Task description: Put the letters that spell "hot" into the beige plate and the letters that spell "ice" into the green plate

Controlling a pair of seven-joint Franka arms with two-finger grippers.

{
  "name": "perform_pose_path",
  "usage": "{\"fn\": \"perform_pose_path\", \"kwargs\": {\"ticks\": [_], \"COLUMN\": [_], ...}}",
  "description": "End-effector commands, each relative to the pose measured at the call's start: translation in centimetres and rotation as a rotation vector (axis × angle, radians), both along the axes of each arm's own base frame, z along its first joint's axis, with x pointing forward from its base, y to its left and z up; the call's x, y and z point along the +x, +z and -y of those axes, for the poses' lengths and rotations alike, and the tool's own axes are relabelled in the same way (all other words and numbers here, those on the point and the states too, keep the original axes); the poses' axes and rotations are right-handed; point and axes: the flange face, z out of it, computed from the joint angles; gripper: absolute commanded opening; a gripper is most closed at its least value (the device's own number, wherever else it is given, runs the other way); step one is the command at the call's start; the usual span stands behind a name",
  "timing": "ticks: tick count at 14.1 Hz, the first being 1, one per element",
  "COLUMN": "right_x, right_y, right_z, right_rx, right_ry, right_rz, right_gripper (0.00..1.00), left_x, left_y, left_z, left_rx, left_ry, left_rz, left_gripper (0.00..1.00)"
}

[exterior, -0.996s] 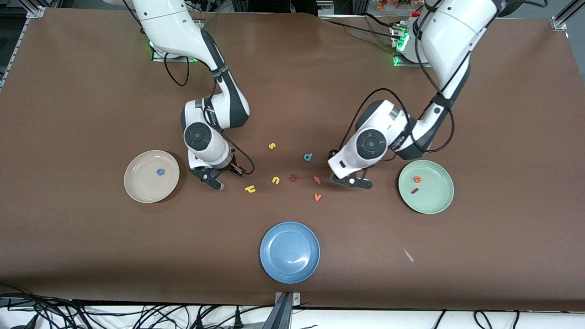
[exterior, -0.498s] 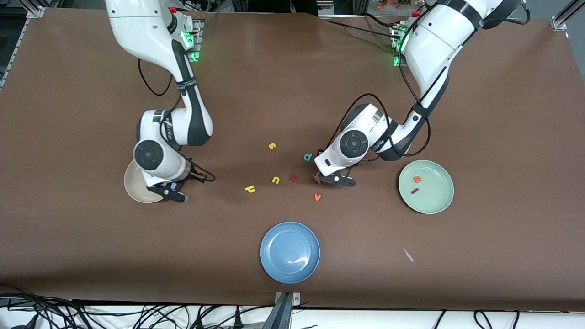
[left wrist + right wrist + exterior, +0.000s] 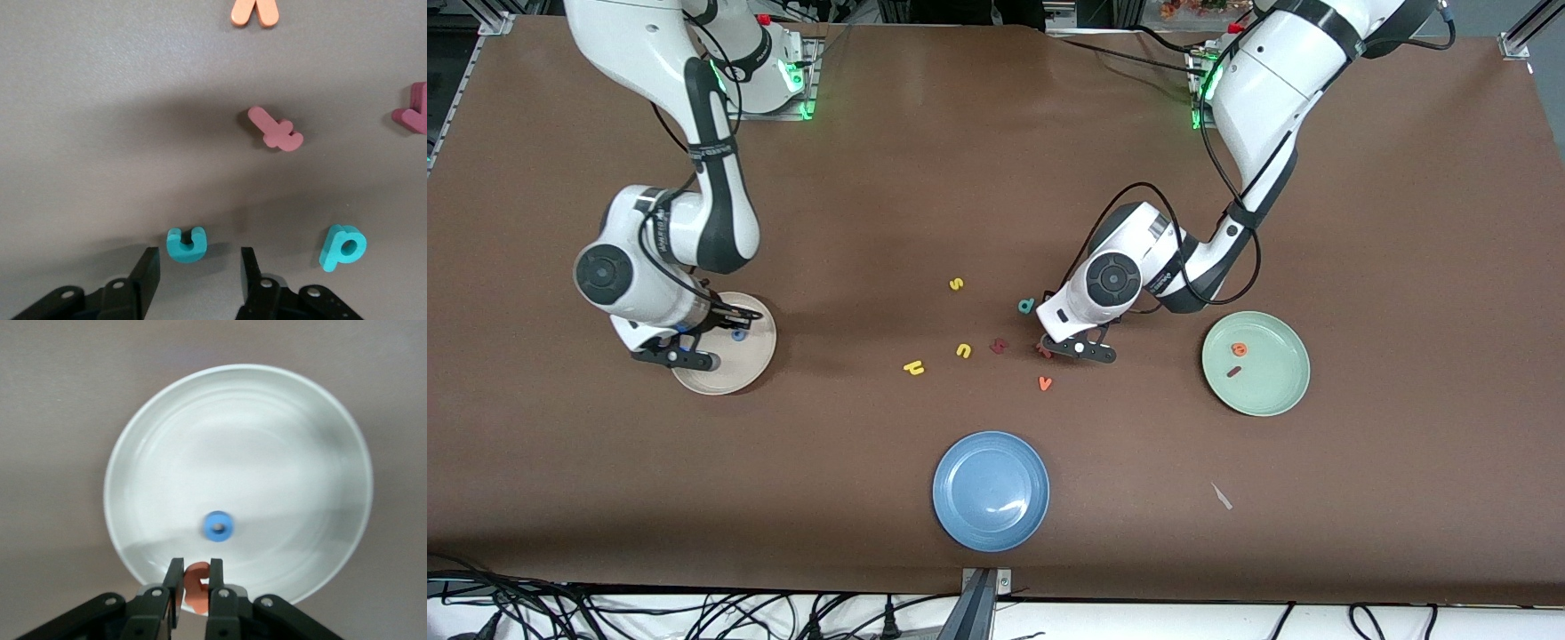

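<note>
Beige plate (image 3: pixel 738 378) holds blue "o" (image 3: pixel 737 335), right gripper (image 3: pixel 195 568) above it clamps an unreadable orange letter (image 3: pixel 195 590), yellow "h" (image 3: pixel 913 367) loose on tabletop; green plate (image 3: pixel 1280 400) lacks teal "c" (image 3: pixel 186 244), left gripper (image 3: pixel 199 257) open astride it.

Front view, high camera facing both robot bases, whole brown worktop (image 3: pixel 996 178) in frame, left wrist view, close and looking down on scattered foam letters mid-worktop, right wrist view, close above round cream-beige plate (image 3: pixel 160 453), both wrist patches also within front view
</note>
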Motion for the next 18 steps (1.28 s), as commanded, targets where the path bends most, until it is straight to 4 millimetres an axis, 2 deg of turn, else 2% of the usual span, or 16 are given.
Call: {"fn": "perform_pose_path", "kwargs": {"ticks": [1,2,3,4,6,7,9,11,13,16,18], "right_x": [-2.5,-2.5,-2.3,-2.0,-1.1,-0.5,0.7,1.7,3.5,4.7,5.2], "right_y": [-0.9,-1.0,-1.2,-0.9,0.1,0.7,1.2,0.7,0.3,-0.4,-0.5], "right_z": [1.2,1.3,1.4,1.1,0.0,-1.0,-3.2,-7.9,-12.1,-16.0,-18.4], "right_rx": [0.012,0.01,0.012,0.032,0.096,0.137,0.148,0.139,0.128,0.129,0.141], "right_ry": [0.06,0.057,0.043,0.027,-0.017,-0.07,-0.143,-0.211,-0.274,-0.334,-0.365], "right_rz": [0.069,0.083,0.083,0.088,0.058,0.046,0.039,0.041,0.061,0.077,0.085], "right_gripper": [0.0,0.39,0.86,1.0,1.0,1.0,1.0,1.0,1.0,1.0,1.0], "left_x": [0.6,0.7,0.8,0.7,0.8,0.8,0.7,0.8,0.9,1.5,2.4], "left_y": [-0.1,-0.1,-0.2,-0.4,-0.7,-0.8,-1.2,-1.1,-0.9,-0.2,2.5], "left_z": [-0.2,-0.3,-0.4,-0.4,-0.3,-0.3,-0.2,-0.2,-0.3,-1.1,-2.1], "left_rx": [-0.012,-0.01,-0.009,-0.008,-0.012,-0.013,-0.012,-0.014,-0.013,-0.009,0.006], "left_ry": [0.022,0.021,0.022,0.021,0.021,0.02,0.018,0.016,0.018,0.028,0.03], "left_rz": [0.0,0.002,0.002,0.0,0.007,0.007,0.004,0.007,0.01,0.012,0.021], "left_gripper": [0.55,0.55,0.55,0.55,0.52,0.49,0.48,0.27,0.0,0.0,0.0]}}
